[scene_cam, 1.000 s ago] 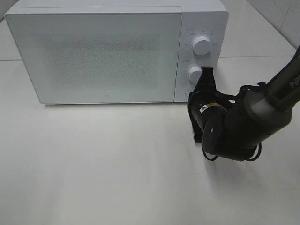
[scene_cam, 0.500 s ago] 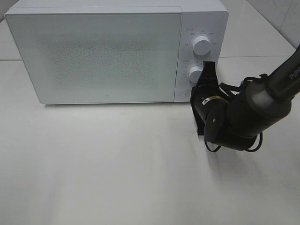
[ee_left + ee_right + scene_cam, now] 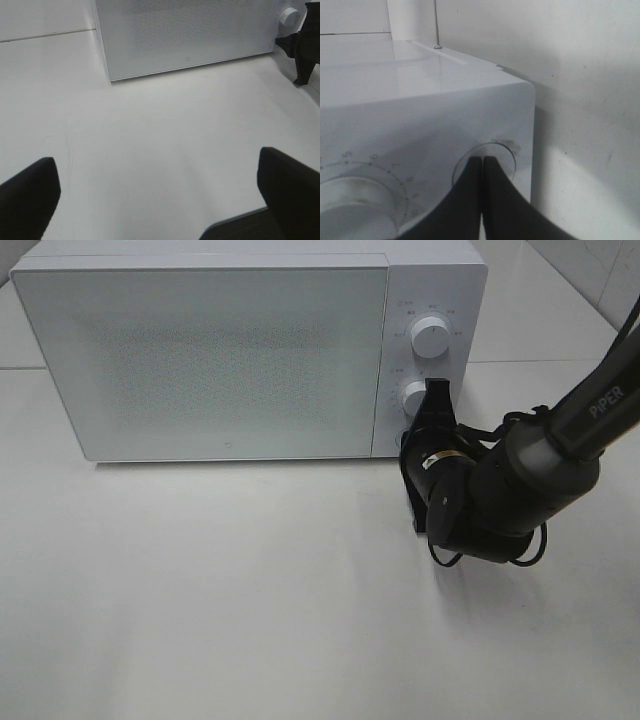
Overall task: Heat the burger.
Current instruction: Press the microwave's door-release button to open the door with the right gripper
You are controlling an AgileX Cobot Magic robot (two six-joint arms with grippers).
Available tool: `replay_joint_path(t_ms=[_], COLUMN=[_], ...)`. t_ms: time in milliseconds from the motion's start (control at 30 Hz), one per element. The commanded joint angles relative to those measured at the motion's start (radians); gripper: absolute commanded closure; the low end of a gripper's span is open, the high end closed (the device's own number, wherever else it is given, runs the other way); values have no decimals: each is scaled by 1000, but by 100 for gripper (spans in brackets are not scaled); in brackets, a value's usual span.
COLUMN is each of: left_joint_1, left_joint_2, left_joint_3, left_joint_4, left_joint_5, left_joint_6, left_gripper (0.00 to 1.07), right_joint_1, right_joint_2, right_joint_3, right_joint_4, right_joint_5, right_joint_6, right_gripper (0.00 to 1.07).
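The burger is out of view. The white microwave (image 3: 200, 350) stands at the back of the table with its door closed. My right gripper (image 3: 436, 390) is shut, and its tips rest against the control panel just below the lower knob (image 3: 414, 397). In the right wrist view the closed fingertips (image 3: 481, 160) touch a round button (image 3: 502, 152) at the panel's corner. My left gripper (image 3: 157, 175) is open and empty, low over the table in front of the microwave (image 3: 190, 30). It does not show in the exterior view.
The upper knob (image 3: 430, 337) sits above the lower one on the panel. The right arm's black wrist (image 3: 490, 505) hangs over the table in front of the microwave's right corner. A tiled wall rises behind the microwave.
The right wrist has shifted slightly left and closer to the control panel. Its shut tips stay by the lower knob. The microwave door has stayed closed.
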Motion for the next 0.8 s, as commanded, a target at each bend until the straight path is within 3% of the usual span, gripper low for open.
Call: replay_joint_path(t_ms=[33, 800], left_joint_1=[3, 3], left_joint_2=[-20, -20], left_joint_3=[3, 3], left_joint_4=[-1, 0], left_joint_5=[-12, -12], left_joint_6=[-5, -5], left_gripper=[4, 4], right_joint_1=[-3, -16], right_joint_2=[2, 76], right_joint_3=[-17, -126], right_joint_4=[-5, 8], right_joint_5=[-8, -136], right_joint_6=[-12, -46], right_gripper=[107, 107])
